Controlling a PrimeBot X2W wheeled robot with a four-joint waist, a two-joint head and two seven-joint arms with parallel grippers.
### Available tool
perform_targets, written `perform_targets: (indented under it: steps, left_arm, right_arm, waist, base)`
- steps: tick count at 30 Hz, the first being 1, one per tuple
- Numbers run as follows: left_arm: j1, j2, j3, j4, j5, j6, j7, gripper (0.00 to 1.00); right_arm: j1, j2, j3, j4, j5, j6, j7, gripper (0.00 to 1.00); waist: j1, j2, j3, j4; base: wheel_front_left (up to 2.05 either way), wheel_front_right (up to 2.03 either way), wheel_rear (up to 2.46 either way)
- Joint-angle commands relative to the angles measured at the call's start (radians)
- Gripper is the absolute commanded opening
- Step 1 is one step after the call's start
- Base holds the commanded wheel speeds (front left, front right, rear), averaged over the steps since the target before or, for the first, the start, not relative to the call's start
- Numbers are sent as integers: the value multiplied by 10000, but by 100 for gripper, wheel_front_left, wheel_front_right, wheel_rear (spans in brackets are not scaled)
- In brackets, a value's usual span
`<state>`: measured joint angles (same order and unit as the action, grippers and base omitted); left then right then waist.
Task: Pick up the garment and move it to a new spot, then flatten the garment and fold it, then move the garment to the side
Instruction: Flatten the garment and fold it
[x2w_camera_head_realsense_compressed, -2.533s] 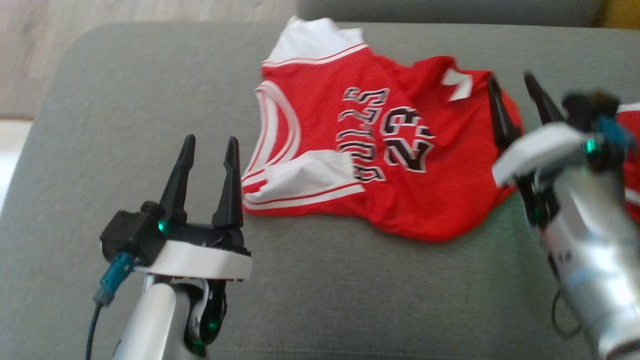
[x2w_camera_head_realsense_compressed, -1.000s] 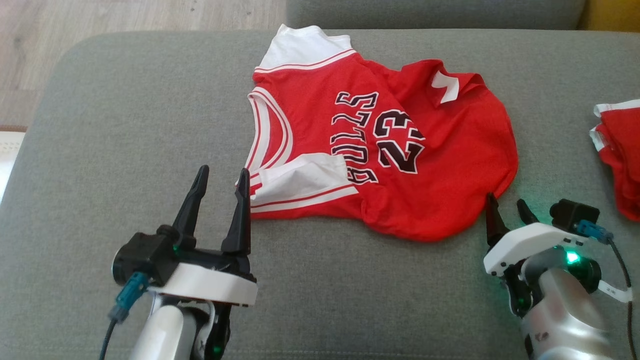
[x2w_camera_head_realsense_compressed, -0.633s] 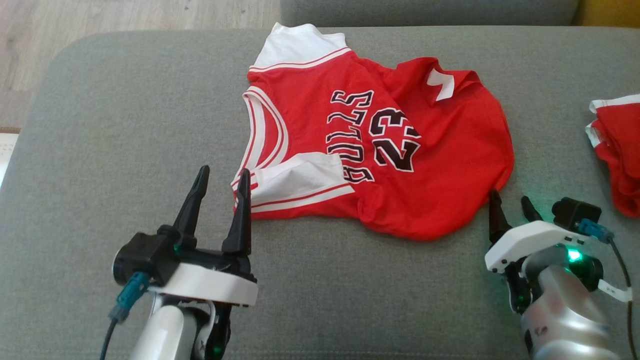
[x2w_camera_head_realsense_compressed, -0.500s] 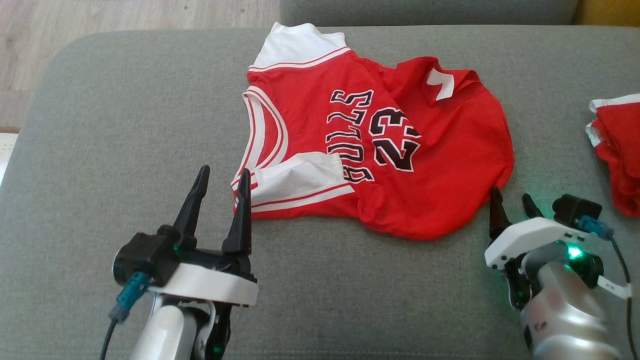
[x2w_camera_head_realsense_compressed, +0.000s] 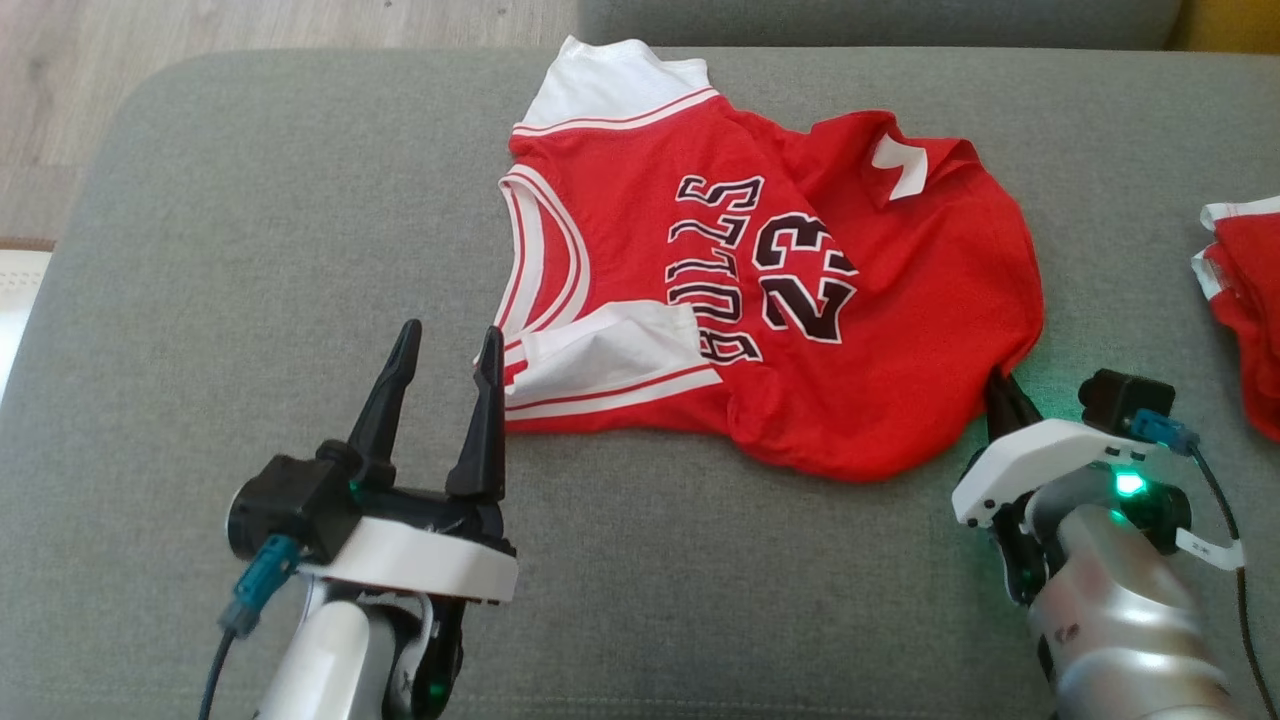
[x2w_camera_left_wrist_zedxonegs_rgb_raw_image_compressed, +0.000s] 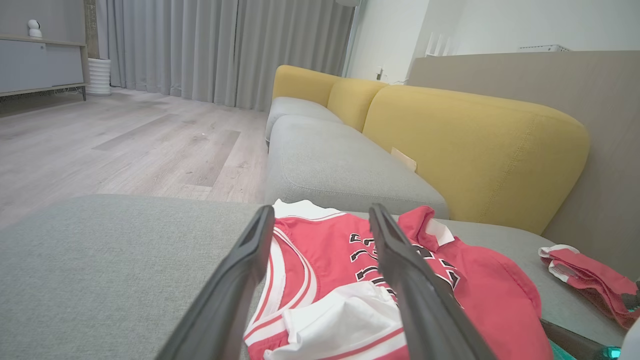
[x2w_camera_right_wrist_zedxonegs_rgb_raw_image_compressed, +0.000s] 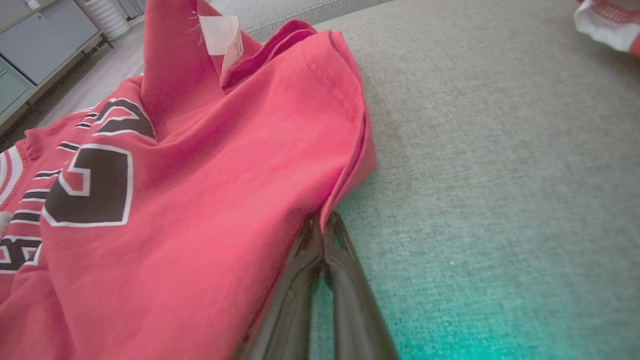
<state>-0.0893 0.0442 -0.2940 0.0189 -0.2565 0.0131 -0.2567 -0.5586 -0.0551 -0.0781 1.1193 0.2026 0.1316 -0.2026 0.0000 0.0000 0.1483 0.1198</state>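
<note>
Right claw (x2w_camera_head_realsense_compressed: 1000, 383) has pinched closed on the garment's (x2w_camera_head_realsense_compressed: 780, 200) hem; left claw (x2w_camera_head_realsense_compressed: 450, 330) gapes wide beside it

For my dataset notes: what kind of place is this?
Probably a home living room: the garment lies on a grey sofa seat, with yellow sofa backs, long curtains and wooden floor behind.

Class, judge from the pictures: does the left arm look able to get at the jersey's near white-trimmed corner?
Probably yes. The left gripper stands open right beside the jersey, one finger close to that white corner, and nothing lies between them.
</note>
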Motion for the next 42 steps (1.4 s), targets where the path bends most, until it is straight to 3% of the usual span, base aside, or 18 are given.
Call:
perform_targets:
  steps: [1, 8, 15, 19, 25, 31, 32, 33, 42]
  left_arm:
    - [-381, 60, 318, -298, 23, 14, -51, 100]
    - [-246, 60, 392, -309, -28, 96, -51, 100]
    - [-130, 60, 380, -365, -107, 170, -51, 100]
    - [-86, 60, 358, -382, -162, 213, -51, 100]
    - [3, 60, 300, -422, -279, 275, -51, 100]
    - [46, 60, 280, -478, -353, 314, -51, 100]
    - [53, 60, 275, -480, -355, 312, -51, 100]
    - [59, 60, 274, -479, -354, 310, -51, 100]
    - [117, 60, 399, -452, -287, 300, -51, 100]
  right_arm:
    - [-298, 49, 156, -108, -148, -9, -116, 0]
    - [-330, -61, -316, -197, -971, -9, -125, 0]
    - [-401, -788, 20, -1157, -1620, -9, 681, 0]
    - [-403, -1425, 617, -2032, -1508, -9, 1790, 0]
    - [35, -2882, 1565, -3758, -689, -9, 3989, 0]
    - [893, -4068, 1874, -5509, 111, -9, 5875, 0]
    - [1033, -4160, 1804, -5759, 162, -9, 6051, 15]
    - [1169, -4229, 1716, -5993, 152, -9, 6177, 100]
    - [2012, -3707, 645, -7768, -491, -9, 6024, 100]
  waist:
    - [0, 0, -24, 4]
    - [0, 0, -264, -128]
    - [0, 0, -522, -351]
    - [0, 0, -641, -410]
    - [0, 0, -813, -318]
    - [0, 0, -848, -107]
    - [0, 0, -849, -76]
    - [0, 0, -849, -50]
    - [0, 0, -944, -97]
  base:
    - [0, 0, 0]
    - [0, 0, 0]
    - [0, 0, 0]
    - [0, 0, 0]
    - [0, 0, 0]
    - [0, 0, 0]
    - [0, 0, 0]
    - [0, 0, 0]
    - [0, 0, 0]
